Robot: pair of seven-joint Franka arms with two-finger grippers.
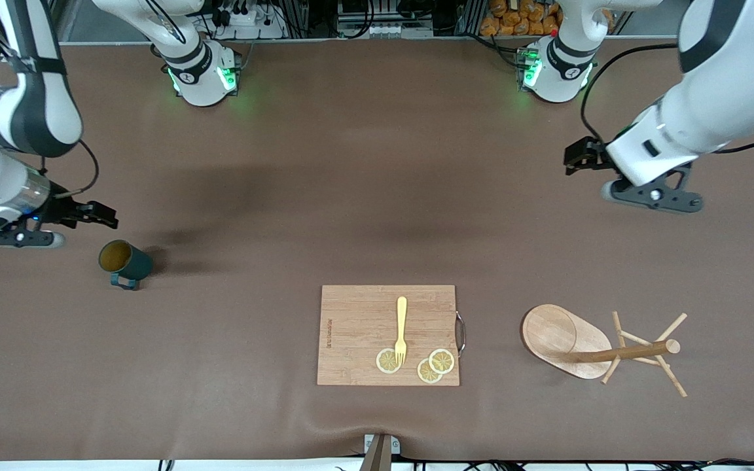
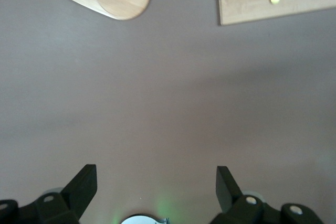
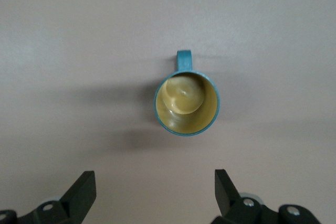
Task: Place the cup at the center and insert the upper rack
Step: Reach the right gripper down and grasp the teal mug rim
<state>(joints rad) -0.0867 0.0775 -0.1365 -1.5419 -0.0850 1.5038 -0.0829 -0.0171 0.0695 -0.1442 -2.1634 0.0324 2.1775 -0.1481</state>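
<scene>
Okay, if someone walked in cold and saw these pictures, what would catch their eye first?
Probably the rack, standing on its base toward the left arm's end of the table, beside the cutting board carrying a yellow fork and lemon slices. Next, the cup standing upright toward the right arm's end, with the open right gripper next to it. The left gripper hangs open over bare table.

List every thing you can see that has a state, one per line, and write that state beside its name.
Cup: upright on the table, empty, not held.
Mug tree: upright on its base, not held.
Cutting board: flat on the table.
Fork: lying on the cutting board, tines on a lemon slice.
Lemon slices: three, flat on the board.
Left claw: open, over bare table.
Right claw: open, beside the cup.
</scene>
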